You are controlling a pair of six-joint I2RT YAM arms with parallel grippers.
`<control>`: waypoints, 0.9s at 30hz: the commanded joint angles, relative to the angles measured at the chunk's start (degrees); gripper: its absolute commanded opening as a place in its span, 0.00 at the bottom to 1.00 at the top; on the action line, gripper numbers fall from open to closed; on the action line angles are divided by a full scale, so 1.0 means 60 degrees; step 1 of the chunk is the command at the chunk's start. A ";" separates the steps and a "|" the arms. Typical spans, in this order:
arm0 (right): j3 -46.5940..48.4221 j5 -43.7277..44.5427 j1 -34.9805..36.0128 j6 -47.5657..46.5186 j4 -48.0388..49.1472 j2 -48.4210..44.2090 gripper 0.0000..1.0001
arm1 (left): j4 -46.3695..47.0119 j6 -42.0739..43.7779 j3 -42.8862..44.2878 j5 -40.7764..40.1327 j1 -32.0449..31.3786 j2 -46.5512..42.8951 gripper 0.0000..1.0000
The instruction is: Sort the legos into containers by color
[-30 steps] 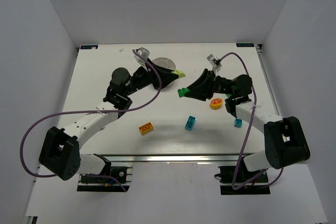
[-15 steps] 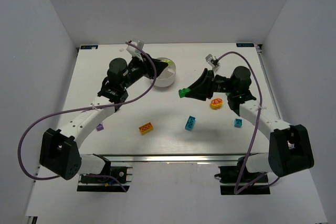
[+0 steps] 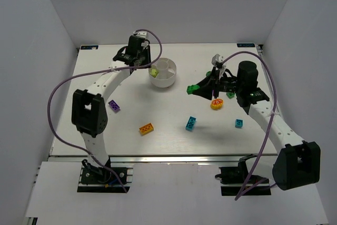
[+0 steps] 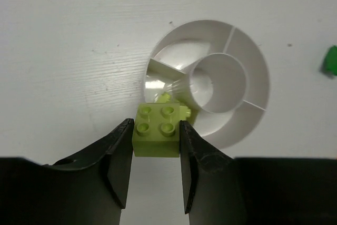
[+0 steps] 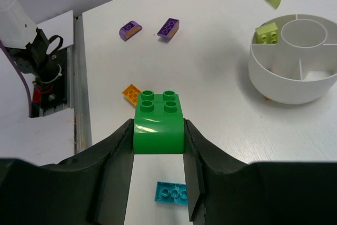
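A: Checking L arm first. What's it got?
B: left gripper (image 4: 155,124) clamps a lime brick (image 4: 156,139) by two opp. side faces, studs up. Jaws abt mid-width, pads flat on it. Brick hangs over the bowl (image 3: 163,84) rim, left-arm side.
A: Why there?
B: A second lime brick (image 5: 267,34) already lies in the wedge under that rim, so I'd guess lime goes w/ lime. Side pinch leaves the bottom free, so it should drop straight in.
A: Over the wedge proper or the wall?
B: Wrist view puts it abt over the outer wall, can't tell exactly. Might clip the rim if let go now.
A: R arm?
B: right gripper (image 5: 158,125) holds a green brick (image 5: 158,133), same side pinch, studs up, similar jaw gap. It's lifted off the table (image 3: 95,77), on the bowl's right-arm side, well apart from it.
A: Reason?
B: Prob. clearance; both arms can't crowd one bowl. Needs a wedge w/o lime in it.
A: Rest?
B: orange brick (image 3: 146,128), cyan brick (image 3: 190,123), purple brick (image 3: 114,106) lie loose, all on the bowl's near side toward the arm bases, none touching it.
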 commanded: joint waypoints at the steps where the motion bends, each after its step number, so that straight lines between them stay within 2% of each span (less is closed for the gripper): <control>1: -0.0171 -0.0002 -0.0080 -0.0918 -0.0362 -0.0660 0.00 | -0.2049 -0.0358 0.1155 -0.0648 0.0016 0.0457 0.00; 10: -0.0406 -0.0514 -0.0212 -0.0976 -0.0333 -0.0866 0.00 | -0.3132 -0.0769 0.3265 -0.0384 0.0016 0.1792 0.00; 27: -0.0582 -0.0764 -0.0256 -0.0845 -0.0098 -0.0881 0.00 | -0.3192 -0.0711 0.3852 0.0114 0.0103 0.2569 0.00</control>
